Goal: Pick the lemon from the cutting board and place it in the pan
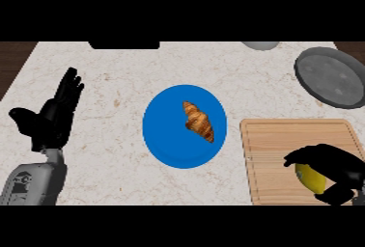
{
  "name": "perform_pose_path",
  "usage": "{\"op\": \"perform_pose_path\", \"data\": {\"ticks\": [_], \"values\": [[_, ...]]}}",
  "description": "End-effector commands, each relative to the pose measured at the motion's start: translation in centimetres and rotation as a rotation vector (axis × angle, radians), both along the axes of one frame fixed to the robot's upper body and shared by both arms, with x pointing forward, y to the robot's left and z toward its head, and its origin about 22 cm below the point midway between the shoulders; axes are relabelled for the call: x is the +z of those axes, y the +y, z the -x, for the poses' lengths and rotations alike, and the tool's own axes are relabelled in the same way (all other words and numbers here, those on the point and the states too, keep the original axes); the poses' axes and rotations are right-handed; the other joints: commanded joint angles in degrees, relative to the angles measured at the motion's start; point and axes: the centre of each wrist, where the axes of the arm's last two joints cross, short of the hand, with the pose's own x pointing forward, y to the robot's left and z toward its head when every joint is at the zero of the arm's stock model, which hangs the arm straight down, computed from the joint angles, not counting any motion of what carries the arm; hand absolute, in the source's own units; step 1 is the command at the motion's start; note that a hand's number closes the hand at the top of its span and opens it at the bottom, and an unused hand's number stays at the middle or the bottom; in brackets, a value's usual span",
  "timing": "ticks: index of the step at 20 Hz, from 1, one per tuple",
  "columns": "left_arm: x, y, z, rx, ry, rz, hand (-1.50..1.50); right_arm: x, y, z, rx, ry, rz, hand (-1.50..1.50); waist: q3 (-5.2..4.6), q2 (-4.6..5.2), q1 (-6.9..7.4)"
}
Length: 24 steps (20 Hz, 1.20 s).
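- I judge the step as securing the grasp: I'd confirm the wrap holds, lift straight up off the pale wooden cutting board (285, 144), then carry up-view to the round dark grey pan (330, 76), well apart.
- Right hand (333, 166): black fingers curled round the yellow lemon (311, 177), which sits low on the board.
- Left hand (53, 118): fingers straight, resting at the left, touching nothing.

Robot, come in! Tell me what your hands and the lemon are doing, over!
Right hand curled round lemon on cutting board. Left hand open, resting at left. Pan beyond the board, nothing between, over.
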Motion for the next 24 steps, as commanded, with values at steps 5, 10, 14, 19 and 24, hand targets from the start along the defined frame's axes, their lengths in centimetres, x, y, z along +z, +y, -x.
{"op": "perform_pose_path", "data": {"ticks": [5,10,14,19,24], "values": [[-0.3,0.6,1.8,-0.003,0.002,-0.001,0.00,-1.1,-1.0,-0.3,0.076,-0.023,-0.010,1.50,0.02,-0.01,0.07],[-0.9,2.7,0.0,-0.004,0.004,0.018,0.00,-1.9,-0.7,-0.4,0.089,-0.066,-0.051,1.50,0.01,0.02,-0.08],[-0.4,-0.8,0.3,-0.026,0.011,0.007,0.00,-1.2,6.4,-4.1,-0.255,-0.104,-0.053,1.50,-0.05,-0.08,1.04],[-0.6,-0.1,-0.2,-0.035,0.007,0.003,0.00,1.2,12.5,-7.3,-0.631,-0.274,-0.087,1.50,-0.11,0.13,1.31],[-0.7,-0.1,0.1,-0.023,0.003,0.009,0.00,8.2,16.3,-8.4,-0.749,-0.649,-0.174,1.50,-0.05,-0.27,0.53]]}}
